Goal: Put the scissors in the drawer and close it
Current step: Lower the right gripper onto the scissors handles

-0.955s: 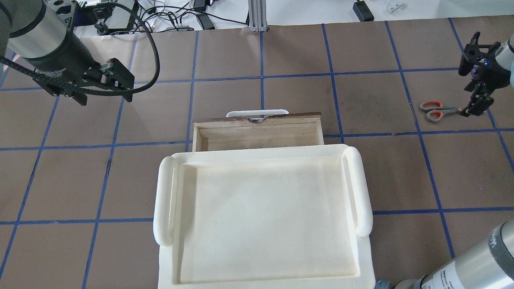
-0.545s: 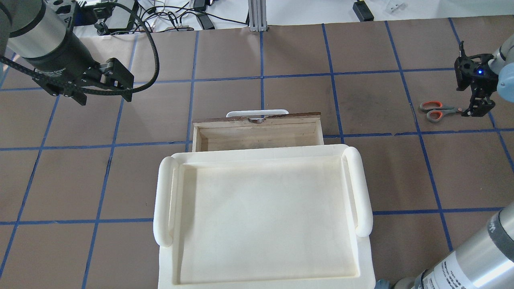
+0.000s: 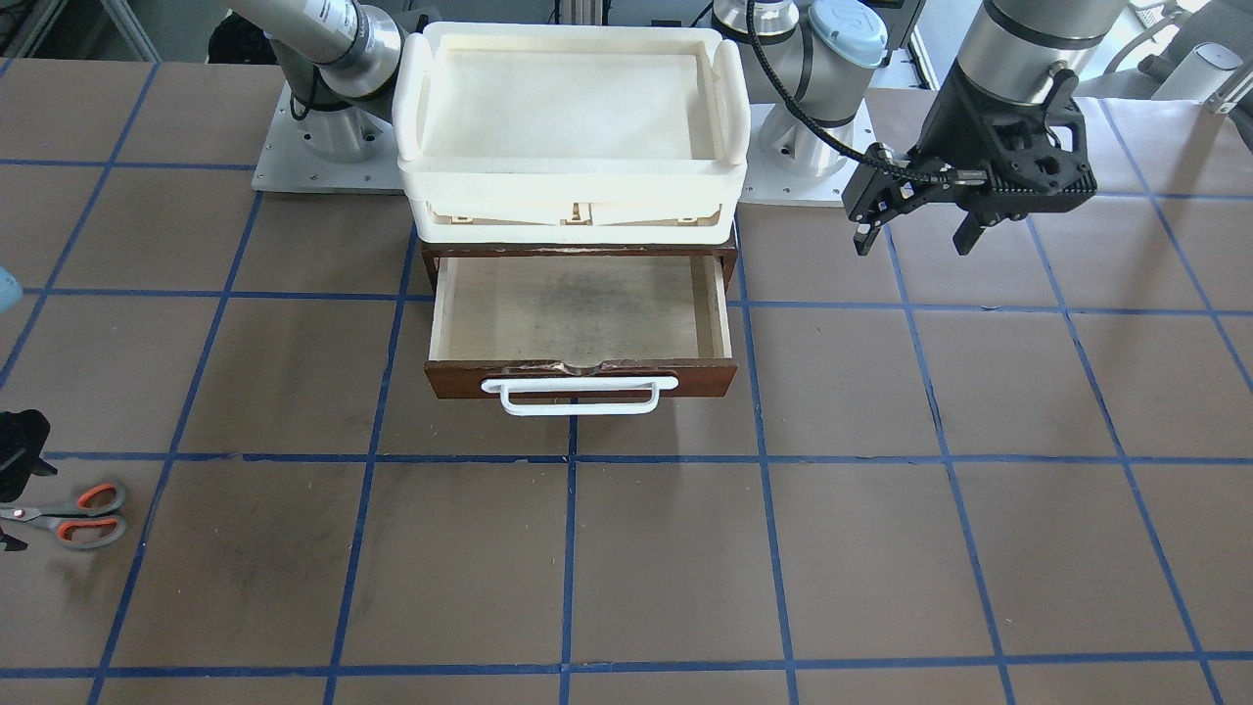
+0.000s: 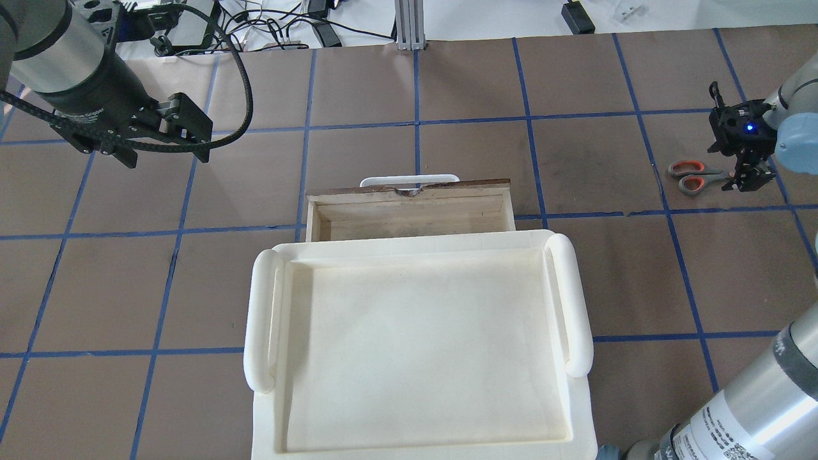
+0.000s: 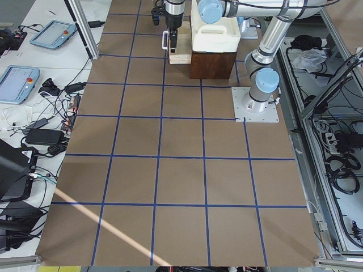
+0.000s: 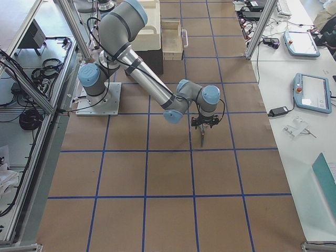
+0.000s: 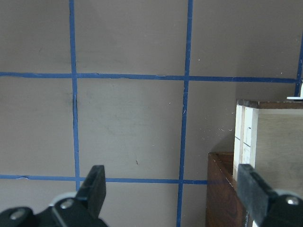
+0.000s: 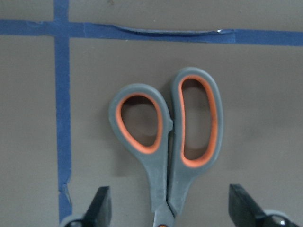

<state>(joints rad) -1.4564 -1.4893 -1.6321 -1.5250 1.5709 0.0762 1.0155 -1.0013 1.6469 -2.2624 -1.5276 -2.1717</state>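
1. Exterior front-facing: the drawer (image 3: pixel 581 313) is seen pulled open and empty. The scissors (image 3: pixel 76 514) lie on the worktop (image 3: pixel 881 548), well apart from it. The left end effector (image 3: pixel 912 240) is held apart and empty.
2. Overhead exterior: the right end effector (image 4: pixel 746 182) is placed over the scissors' blade end; its gap cannot be judged here.
3. Right wrist-mounted: its fingers (image 8: pixel 98 208) are shown apart, straddling the scissors unclamped. Grasping, carrying and closing are judged left.

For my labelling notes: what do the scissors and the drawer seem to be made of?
Scissors: handles look like matte grey plastic or rubber, orange-lined loops; blades seem dull grey metal. Drawer: dark brown stained wood front, chipped at the edge; pale, grainy inside, likely plywood.
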